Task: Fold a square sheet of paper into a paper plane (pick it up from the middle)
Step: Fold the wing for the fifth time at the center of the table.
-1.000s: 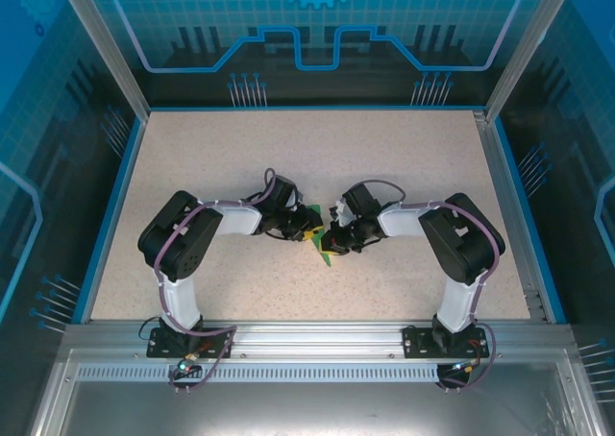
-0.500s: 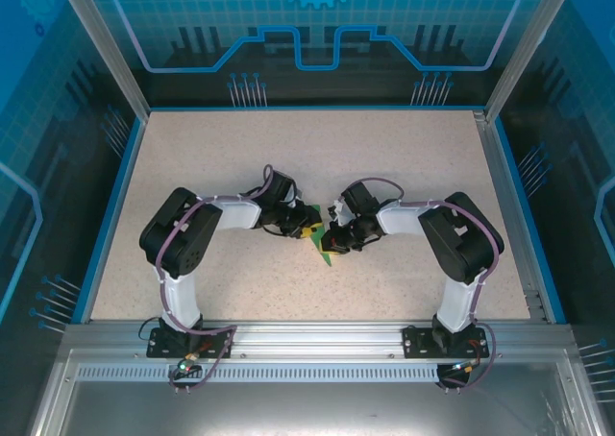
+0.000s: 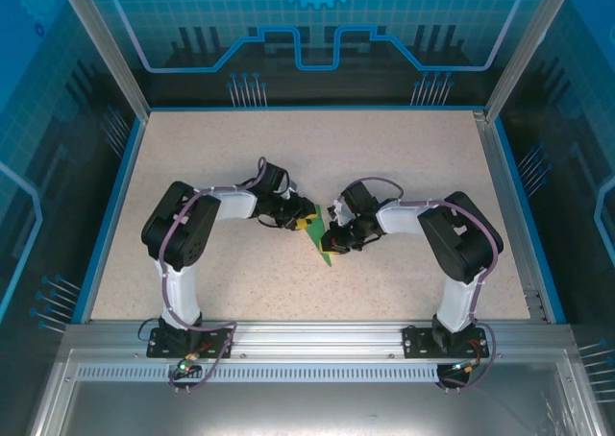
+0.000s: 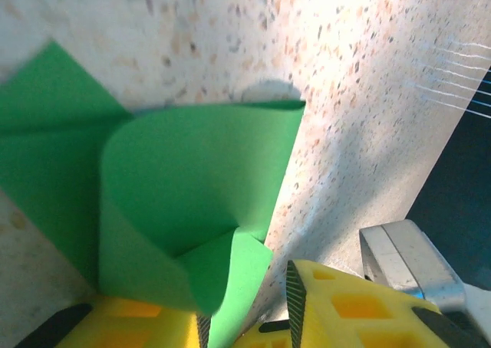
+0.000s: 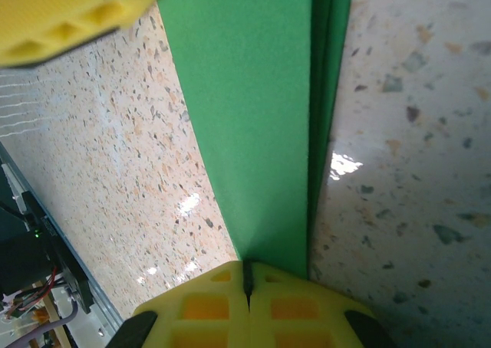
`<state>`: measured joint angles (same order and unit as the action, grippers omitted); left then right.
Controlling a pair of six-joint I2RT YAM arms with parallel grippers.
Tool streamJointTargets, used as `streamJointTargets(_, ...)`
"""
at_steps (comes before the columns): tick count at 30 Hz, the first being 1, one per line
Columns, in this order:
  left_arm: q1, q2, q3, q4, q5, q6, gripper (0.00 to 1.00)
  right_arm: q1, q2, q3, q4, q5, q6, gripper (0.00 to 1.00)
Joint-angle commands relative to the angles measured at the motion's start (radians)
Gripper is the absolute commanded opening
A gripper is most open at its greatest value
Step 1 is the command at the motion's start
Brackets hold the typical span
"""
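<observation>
**Two hands on one half-folded sheet, and a loose flap**

The thin, bright green paper sheet (image 3: 325, 249) lies about the middle of the pale speckled table (image 3: 404, 157), partly folded into a narrow shape. At the sheet's right side the right hand (image 5: 245, 283) is closed tight on its edge. At the sheet's far-left end the left hand (image 4: 245, 294) has its jaws a little apart. A curled flap (image 4: 192, 179) of the sheet rises into this gap, seemingly not clamped. The flap is rounded, not creased. I judge it may spring back, or crease crooked, because nothing presses it down. A pull by the right hand could tear the sheet.
</observation>
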<state>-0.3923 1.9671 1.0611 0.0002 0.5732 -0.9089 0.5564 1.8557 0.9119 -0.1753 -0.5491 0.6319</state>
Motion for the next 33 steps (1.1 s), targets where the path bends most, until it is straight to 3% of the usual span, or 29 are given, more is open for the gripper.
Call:
streamJointTargets(1,0.063,0.042,0.053,-0.019,-0.078,0.085,0.34,0.014,0.085,-0.056,-0.207,0.12,-0.027,0.0)
streamJointTargets(14,0.159,0.096,0.173,-0.102,-0.038,0.175,0.36,0.022,0.086,-0.041,-0.22,0.098,-0.06,0.0)
streamJointTargets(21,0.191,-0.043,0.174,-0.161,-0.025,0.195,0.37,0.022,0.105,0.0,-0.221,0.08,-0.067,0.0)
streamJointTargets(27,0.151,-0.213,0.049,-0.092,-0.002,0.132,0.36,0.022,0.116,0.028,-0.225,0.073,-0.081,0.0)
streamJointTargets(33,0.038,-0.221,-0.052,-0.012,-0.011,0.085,0.34,0.02,0.116,0.039,-0.227,0.067,-0.1,0.0)
